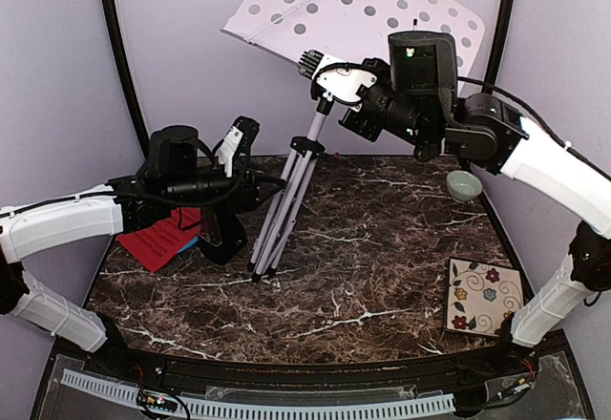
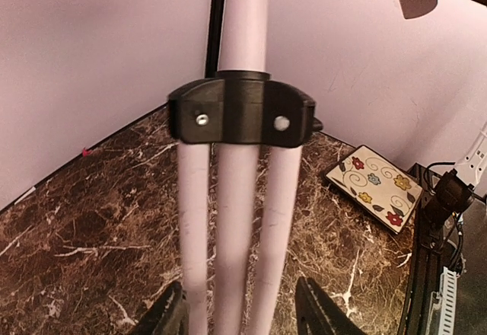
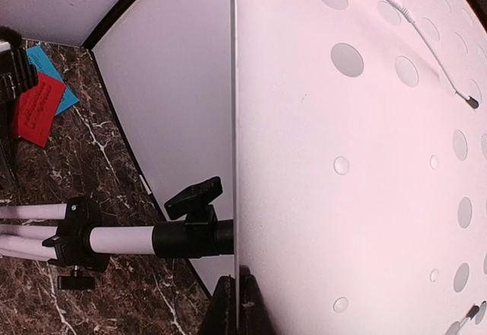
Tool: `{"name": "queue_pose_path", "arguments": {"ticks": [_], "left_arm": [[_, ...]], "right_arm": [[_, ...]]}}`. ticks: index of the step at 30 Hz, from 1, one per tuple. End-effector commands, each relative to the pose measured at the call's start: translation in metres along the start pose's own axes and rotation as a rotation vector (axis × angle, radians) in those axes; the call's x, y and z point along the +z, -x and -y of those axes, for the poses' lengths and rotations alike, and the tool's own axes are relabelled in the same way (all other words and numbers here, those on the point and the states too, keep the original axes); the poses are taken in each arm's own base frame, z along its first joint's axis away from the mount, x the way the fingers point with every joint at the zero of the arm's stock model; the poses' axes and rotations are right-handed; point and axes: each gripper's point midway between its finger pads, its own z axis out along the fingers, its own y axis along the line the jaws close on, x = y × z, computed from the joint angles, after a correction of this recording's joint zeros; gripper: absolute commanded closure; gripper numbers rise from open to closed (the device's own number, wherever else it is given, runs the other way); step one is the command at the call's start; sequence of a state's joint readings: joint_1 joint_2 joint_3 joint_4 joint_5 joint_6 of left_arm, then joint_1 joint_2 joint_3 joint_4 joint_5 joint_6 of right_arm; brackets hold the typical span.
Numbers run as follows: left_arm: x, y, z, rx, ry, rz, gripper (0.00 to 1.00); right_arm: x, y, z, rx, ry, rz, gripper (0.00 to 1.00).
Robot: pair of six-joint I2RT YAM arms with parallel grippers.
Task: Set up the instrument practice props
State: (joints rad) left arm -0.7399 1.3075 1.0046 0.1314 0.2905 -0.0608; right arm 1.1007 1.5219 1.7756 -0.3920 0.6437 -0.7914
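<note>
— So, where are we with the practice props?

— Early on, I'd say. The music stand (image 1: pixel 286 196) is in the middle of the top view with its feet on the surface (image 1: pixel 382 248). Its three legs (image 2: pixel 236 221) are bunched together, though, so I judge it can't stand alone yet.

— What's holding it?

— My right pincer (image 3: pixel 234 308) is closed tight on an edge of the perforated panel (image 1: pixel 382 10), at the top centre of the frame. My left pincer (image 2: pixel 240 316) has its jaws about half apart, one on each side of the legs, below the black collar (image 2: pixel 240 114). I cannot tell whether they press on the tubes or only flank them.

— And the pages?

— The red page (image 1: pixel 158 239) and the blue page (image 3: pixel 47 65) lie flat at the left of the top view, partly under my left arm, blue beneath red. Neither is on the panel.

— Metronome?

— I can't pick it out for certain among the dark shapes by the left arm. As I read it, what's left is spreading the legs, putting the pages up and placing the metronome.
</note>
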Motion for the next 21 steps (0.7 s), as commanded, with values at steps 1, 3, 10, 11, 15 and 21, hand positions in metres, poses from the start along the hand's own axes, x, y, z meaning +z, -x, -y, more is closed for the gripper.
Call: {"name": "queue_pose_path", "arguments": {"ticks": [1, 3, 10, 11, 15, 21], "left_arm": [[-0.001, 0.016, 0.000, 0.087, 0.056, 0.076, 0.51], [0.000, 0.015, -0.005, 0.088, 0.084, 0.076, 0.51], [0.008, 0.013, -0.025, 0.132, 0.185, 0.064, 0.53], [0.011, 0.012, -0.026, 0.137, 0.189, 0.060, 0.53], [0.021, 0.015, -0.034, 0.167, 0.223, 0.056, 0.53], [0.033, 0.020, -0.032, 0.240, 0.230, 0.062, 0.55]], "right_arm": [[-0.079, 0.056, 0.135, 0.236, -0.412, 0.255, 1.00], [-0.084, 0.062, 0.133, 0.215, -0.424, 0.264, 1.00], [-0.097, 0.076, 0.130, 0.176, -0.421, 0.302, 1.00], [-0.098, 0.077, 0.128, 0.173, -0.418, 0.306, 1.00], [-0.101, 0.081, 0.126, 0.161, -0.410, 0.315, 1.00], [-0.104, 0.084, 0.123, 0.164, -0.401, 0.332, 1.00]]}}
